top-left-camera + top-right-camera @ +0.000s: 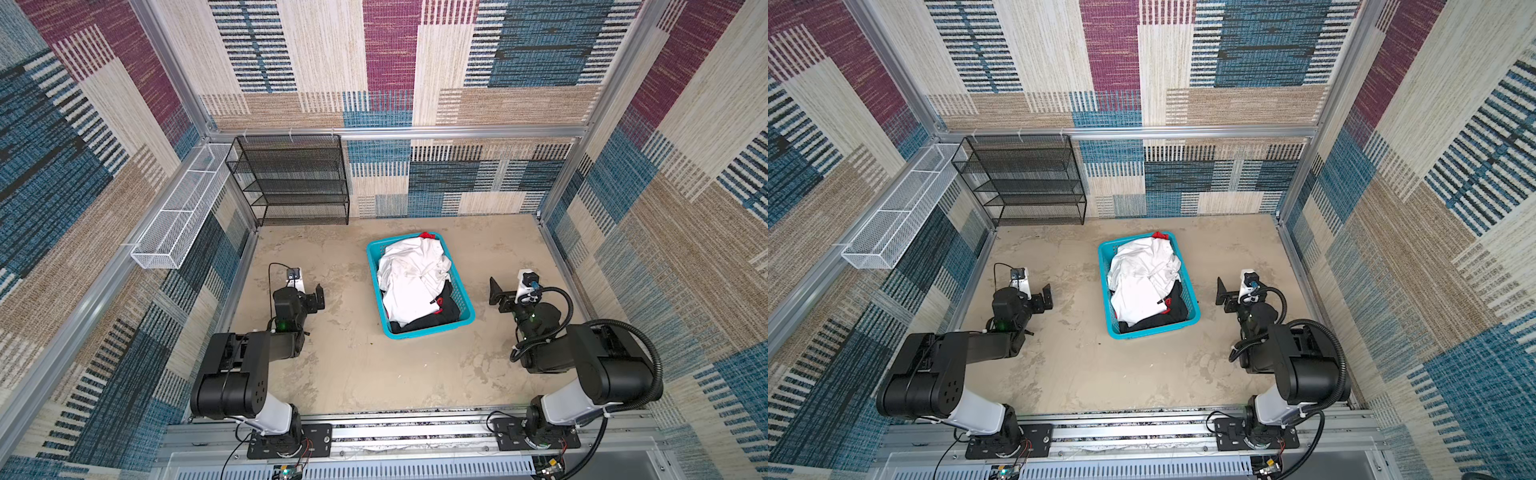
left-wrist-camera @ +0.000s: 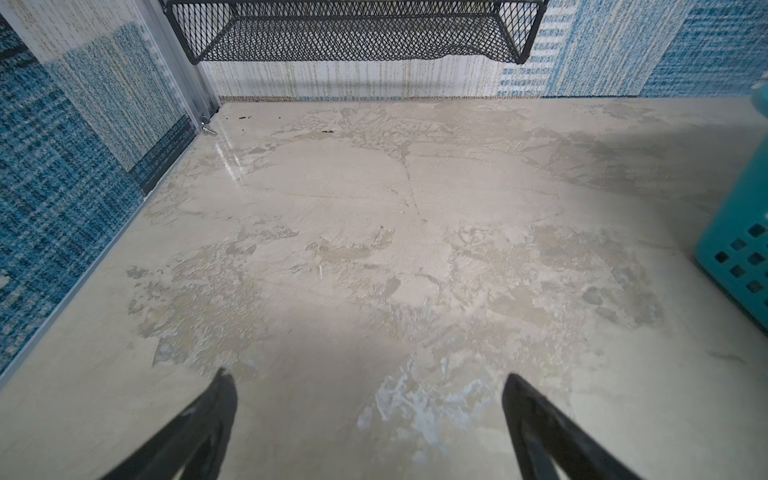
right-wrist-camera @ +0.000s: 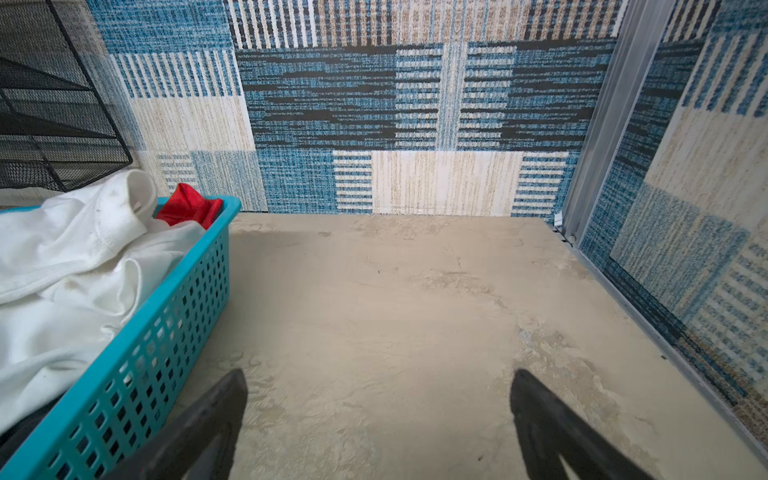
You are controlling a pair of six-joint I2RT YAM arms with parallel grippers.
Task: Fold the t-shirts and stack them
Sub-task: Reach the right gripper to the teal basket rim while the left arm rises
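The shirts (image 1: 411, 282) lie heaped in the basket (image 1: 419, 334), white atop, black seemingly beneath. Left gripper (image 2: 368, 376) and right gripper (image 3: 378, 374) flank it, fingers (image 3: 540, 415) spread, empty, well clear of the cloth.

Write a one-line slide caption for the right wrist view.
Right gripper, jaws open, over the table beside a turquoise basket holding a white t-shirt and red t-shirt.

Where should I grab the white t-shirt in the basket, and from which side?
Take the white t-shirt by the raised, rolled hem fold at the basket's far end, beside the red shirt. Come straight down from above: it is heaped on top, higher than the rim, and the lattice walls block a sideways approach. The open right gripper, beside the basket, looks well placed.
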